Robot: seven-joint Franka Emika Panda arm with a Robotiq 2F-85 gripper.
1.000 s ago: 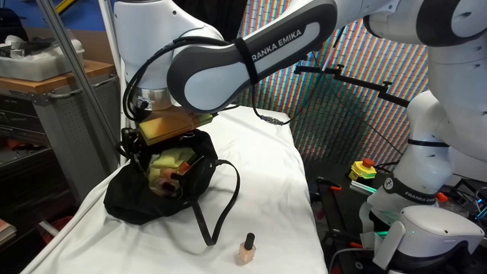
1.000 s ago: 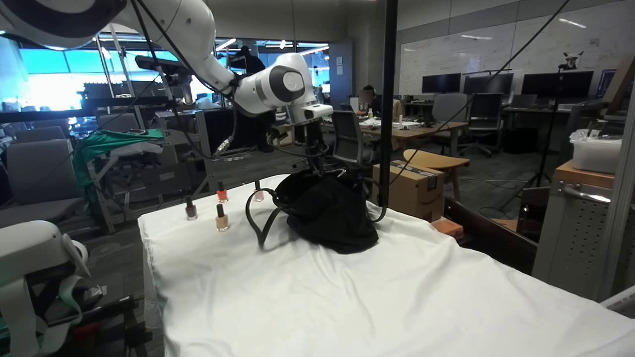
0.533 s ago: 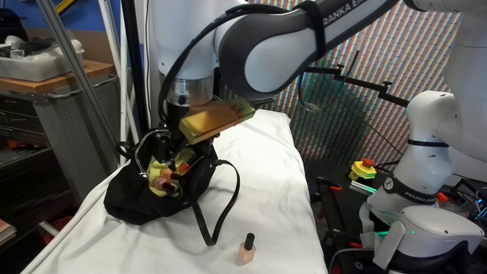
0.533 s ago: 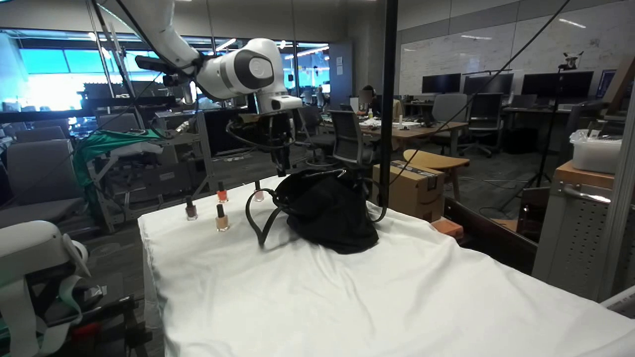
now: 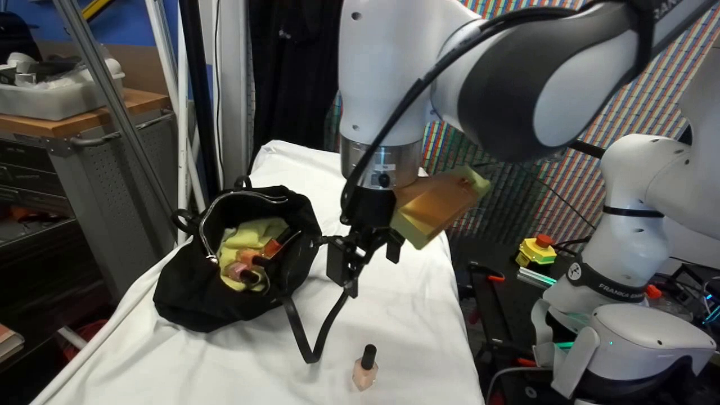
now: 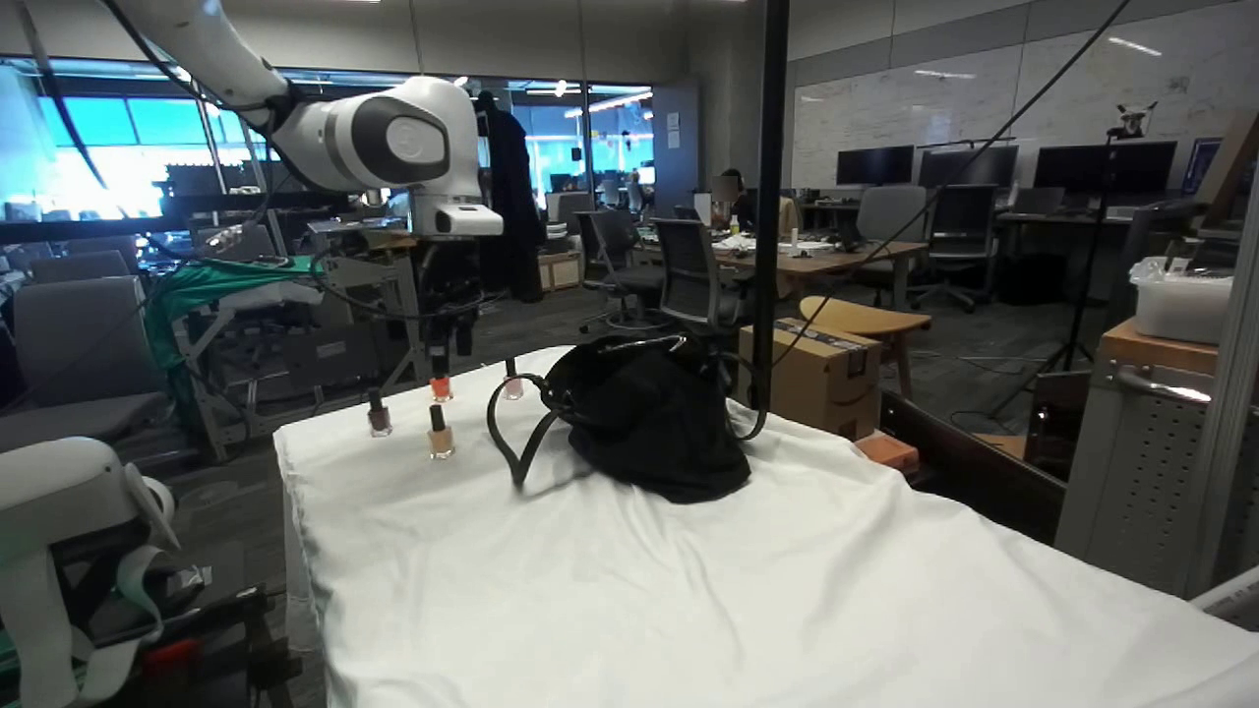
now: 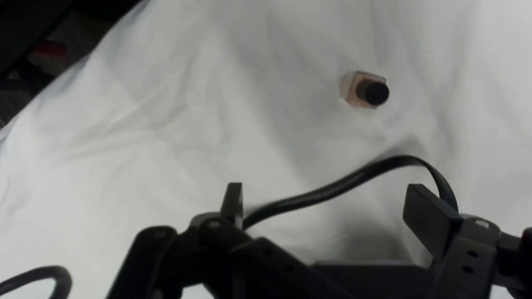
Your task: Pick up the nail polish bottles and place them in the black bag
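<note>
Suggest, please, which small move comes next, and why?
Probably shift the black two-fingered end effector past the flat black looped strap, toward the faceted, black-capped peach glass bottle: the open jaws hold nothing, and in the wrist view the strap shows between them, the bottle beyond.

On the black band [image 5: 612, 289] around the white, rounded robot base [image 5: 638, 247] I read “FRANKA EM”, its end unclear, beside a round white emblem [image 5: 574, 271]; on my dark grey and white forearm [image 5: 574, 90], a clipped “RAN”. The white label [image 5: 385, 167] on my silvery metal collar [image 5: 404, 154] is too small to read. A brown cardboard box [image 6: 807, 379] bears a curved, smile-like mark [image 6: 846, 398].
</note>
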